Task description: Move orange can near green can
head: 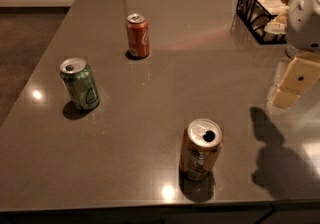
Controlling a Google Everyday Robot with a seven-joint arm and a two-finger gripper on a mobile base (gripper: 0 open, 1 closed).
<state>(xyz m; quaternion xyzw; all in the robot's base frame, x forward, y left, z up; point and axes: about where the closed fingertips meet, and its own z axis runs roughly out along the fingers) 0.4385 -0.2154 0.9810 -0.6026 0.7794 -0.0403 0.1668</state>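
Note:
The orange can [200, 151], dull golden-brown with a pale label patch and an opened silver top, stands upright near the table's front edge, right of centre. The green can [80, 84] with pale swirly markings stands upright at the left, well apart from it. My gripper [289, 87], cream-coloured, hangs above the table at the right edge, up and to the right of the orange can, and holds nothing I can see.
A brighter red-orange can [138, 35] with white script stands at the back centre. A black wire basket [261, 13] with pale packets sits at the back right. The grey table [150, 118] ends at the front and the left, with floor beyond.

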